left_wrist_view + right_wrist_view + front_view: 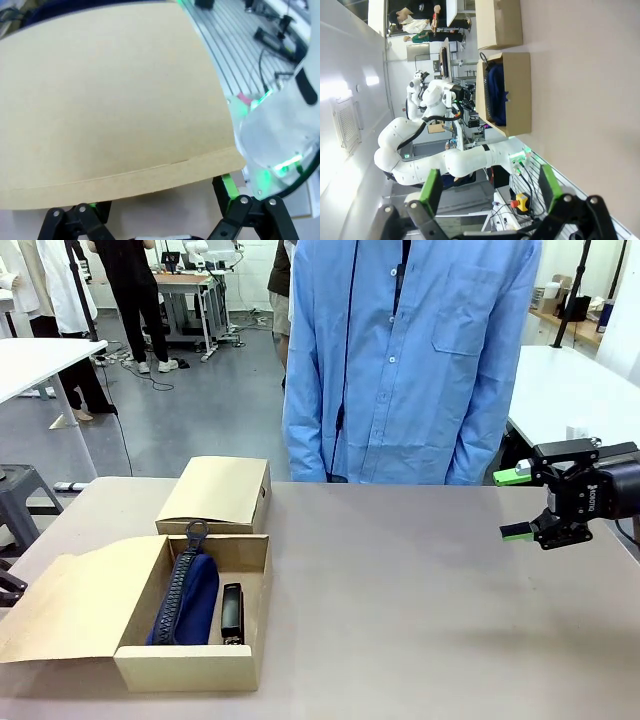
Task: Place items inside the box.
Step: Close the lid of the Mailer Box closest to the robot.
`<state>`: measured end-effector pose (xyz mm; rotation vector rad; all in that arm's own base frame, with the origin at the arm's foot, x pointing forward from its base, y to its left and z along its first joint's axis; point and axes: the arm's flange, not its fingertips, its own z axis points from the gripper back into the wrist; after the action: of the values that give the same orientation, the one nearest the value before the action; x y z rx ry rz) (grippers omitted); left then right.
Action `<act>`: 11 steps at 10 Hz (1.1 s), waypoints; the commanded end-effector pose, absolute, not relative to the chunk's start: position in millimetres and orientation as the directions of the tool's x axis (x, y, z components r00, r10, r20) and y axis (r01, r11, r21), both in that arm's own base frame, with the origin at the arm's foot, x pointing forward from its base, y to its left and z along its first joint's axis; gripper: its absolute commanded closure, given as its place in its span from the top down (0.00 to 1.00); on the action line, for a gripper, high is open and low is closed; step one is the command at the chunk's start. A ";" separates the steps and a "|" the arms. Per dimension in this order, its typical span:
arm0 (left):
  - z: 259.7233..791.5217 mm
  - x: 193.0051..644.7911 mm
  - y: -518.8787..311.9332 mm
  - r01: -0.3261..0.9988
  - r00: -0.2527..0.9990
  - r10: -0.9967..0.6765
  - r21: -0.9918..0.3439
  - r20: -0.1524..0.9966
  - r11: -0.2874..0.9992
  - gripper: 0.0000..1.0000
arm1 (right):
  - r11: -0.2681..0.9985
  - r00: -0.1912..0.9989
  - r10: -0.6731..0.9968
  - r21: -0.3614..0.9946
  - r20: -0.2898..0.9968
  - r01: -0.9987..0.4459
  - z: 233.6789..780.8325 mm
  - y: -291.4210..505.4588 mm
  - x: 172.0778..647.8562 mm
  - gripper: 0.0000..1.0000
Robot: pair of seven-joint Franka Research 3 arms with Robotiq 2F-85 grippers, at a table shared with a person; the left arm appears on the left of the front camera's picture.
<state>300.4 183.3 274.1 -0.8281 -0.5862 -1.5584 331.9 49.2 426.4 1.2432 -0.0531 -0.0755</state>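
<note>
An open cardboard box (190, 668) stands at the table's near left, its lid flap (70, 600) spread out to the left. Inside lie a navy zip pouch (190, 600) and, to its right, a black stapler (232, 612). My left gripper (160, 200) is open at the outer edge of the flap (110, 100), one green-padded finger at each side; the flap's edge covers the fingertips. My right gripper (516, 504) hovers open and empty over the table's right side, far from the box. From the right wrist view, the box (517, 95) and the pouch (495, 95) lie beyond the gripper (490, 185).
A second, closed cardboard box (215, 492) sits just behind the open one. A person in a blue shirt (400, 360) stands at the far edge, hands out of sight. The brown tabletop (400, 600) stretches bare between the boxes and my right gripper.
</note>
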 end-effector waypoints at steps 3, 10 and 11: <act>284.3 299.9 183.7 0.997 -0.027 -0.396 -0.004 0.918 -0.077 1.00 | 0.308 0.996 -0.093 0.950 -0.016 0.044 430.2 50.4 331.8 1.00; 345.6 283.3 109.1 0.983 -0.177 -0.104 0.171 0.979 -0.058 1.00 | 0.308 0.996 -0.093 0.950 -0.016 0.044 430.2 50.4 331.8 1.00; 352.0 282.0 93.4 0.982 -0.191 -0.102 0.191 0.976 -0.018 1.00 | 0.308 0.996 -0.093 0.950 -0.016 0.044 430.2 50.4 331.8 1.00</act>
<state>288.9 109.6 359.1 -1.0800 -1.1857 -1.3950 331.9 49.2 426.4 1.2433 -0.0529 -0.0755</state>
